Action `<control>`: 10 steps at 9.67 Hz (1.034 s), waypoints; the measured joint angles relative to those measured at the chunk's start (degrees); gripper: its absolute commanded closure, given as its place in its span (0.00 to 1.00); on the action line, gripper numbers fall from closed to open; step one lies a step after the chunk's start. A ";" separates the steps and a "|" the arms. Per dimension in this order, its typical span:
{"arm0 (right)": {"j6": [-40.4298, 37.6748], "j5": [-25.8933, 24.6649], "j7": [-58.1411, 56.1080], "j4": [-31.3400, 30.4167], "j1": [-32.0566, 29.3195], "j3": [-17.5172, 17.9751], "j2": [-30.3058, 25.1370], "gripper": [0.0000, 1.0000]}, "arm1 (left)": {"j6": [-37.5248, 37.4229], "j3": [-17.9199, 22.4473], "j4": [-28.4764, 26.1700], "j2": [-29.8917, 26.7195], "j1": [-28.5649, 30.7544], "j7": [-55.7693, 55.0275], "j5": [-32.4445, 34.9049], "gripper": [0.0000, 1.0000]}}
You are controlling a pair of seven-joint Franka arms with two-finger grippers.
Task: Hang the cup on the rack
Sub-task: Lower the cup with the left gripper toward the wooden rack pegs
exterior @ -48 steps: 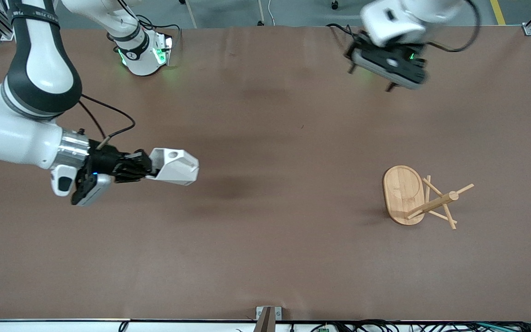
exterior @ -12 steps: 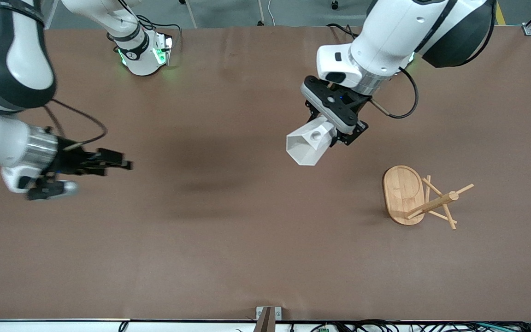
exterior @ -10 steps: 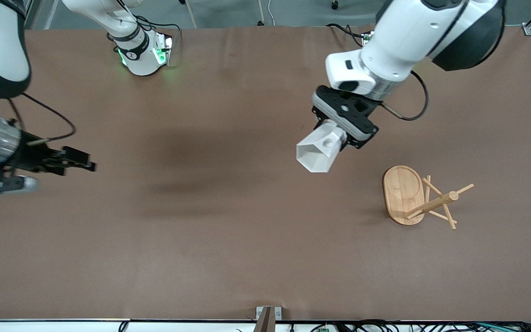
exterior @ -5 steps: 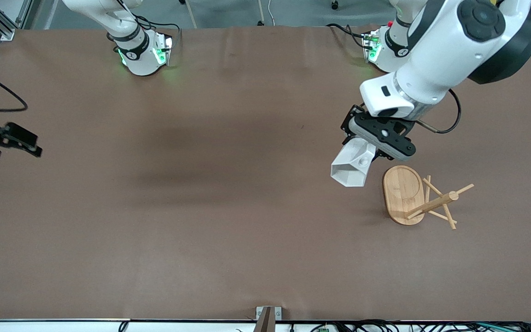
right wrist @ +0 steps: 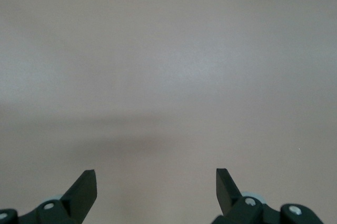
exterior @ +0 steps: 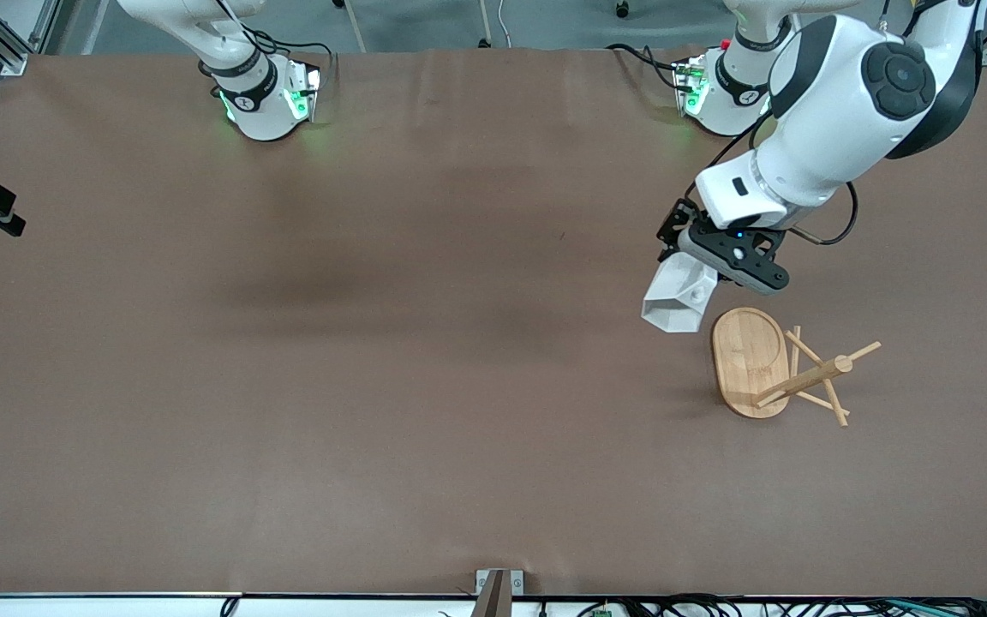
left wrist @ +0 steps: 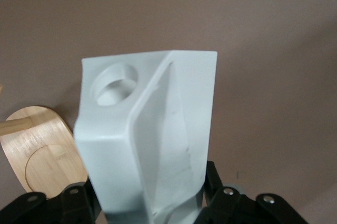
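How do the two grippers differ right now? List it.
The left gripper is shut on the cup, beside the rack; the right gripper is open and holds nothing, over bare table at the right arm's end. Both have black fingers.

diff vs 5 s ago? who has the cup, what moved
The cup passed from the right gripper to the left gripper, which now holds it by its narrow end and has carried it toward the left arm's end of the table, beside the mug tree. The right gripper, now open, pulled back to the table edge at its own end. The mug tree has not moved.
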 measured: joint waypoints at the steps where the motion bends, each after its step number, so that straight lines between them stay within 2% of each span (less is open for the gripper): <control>1: 0.44 0.00 -0.35 0.01 -0.08 0.01 -0.02 0.00 | 3.10 0.60 -3.00 -0.14 0.00 0.29 0.00 1.00; 4: 1.04 -0.03 -1.28 2.06 -0.21 0.02 0.72 0.00 | 5.89 4.21 -8.82 -0.29 -0.05 5.50 0.00 1.00; 10: -0.24 -0.05 -1.70 4.61 -3.15 0.08 3.64 0.00 | 5.92 9.74 -10.35 -0.27 0.05 14.95 -0.01 1.00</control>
